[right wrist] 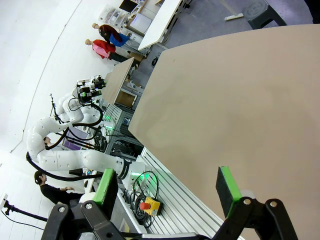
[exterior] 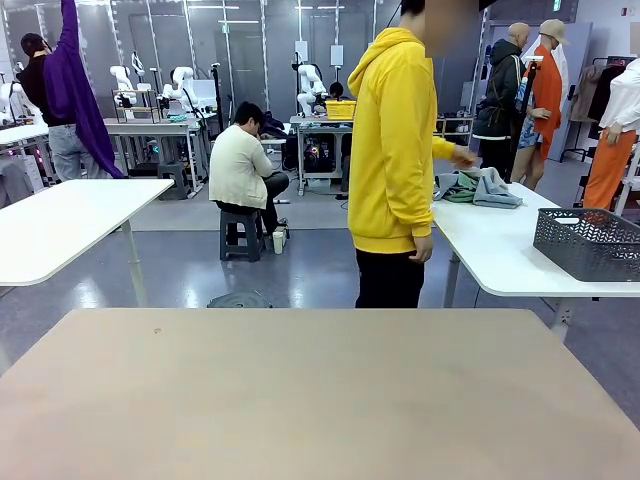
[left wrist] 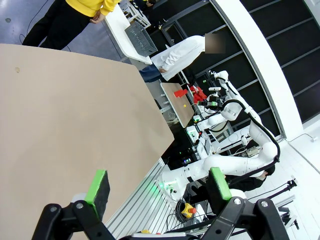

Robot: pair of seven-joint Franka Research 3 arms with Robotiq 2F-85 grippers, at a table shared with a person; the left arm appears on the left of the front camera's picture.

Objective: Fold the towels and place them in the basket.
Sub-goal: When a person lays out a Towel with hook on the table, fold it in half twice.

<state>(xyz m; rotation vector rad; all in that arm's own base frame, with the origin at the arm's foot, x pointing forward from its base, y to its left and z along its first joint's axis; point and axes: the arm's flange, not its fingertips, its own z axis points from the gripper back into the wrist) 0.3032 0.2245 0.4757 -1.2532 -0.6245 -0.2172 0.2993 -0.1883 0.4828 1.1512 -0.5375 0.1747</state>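
Wide apart, empty: left gripper (left wrist: 158,186) and right gripper (right wrist: 167,186); far beyond both jaws, towels (exterior: 490,190), likely soft, limp, light, best pinched at an edge.

Open tabletop (exterior: 320,400), person (exterior: 392,150) beyond far edge

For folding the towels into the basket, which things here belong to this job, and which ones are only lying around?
Belong to the job: grey-blue towel and sea-green towel, bunched together on the white side table; basket, on that table too; left gripper and right gripper, both open.

Only lying around: cup on the floor; stool beside it; yellow box on a far bench.
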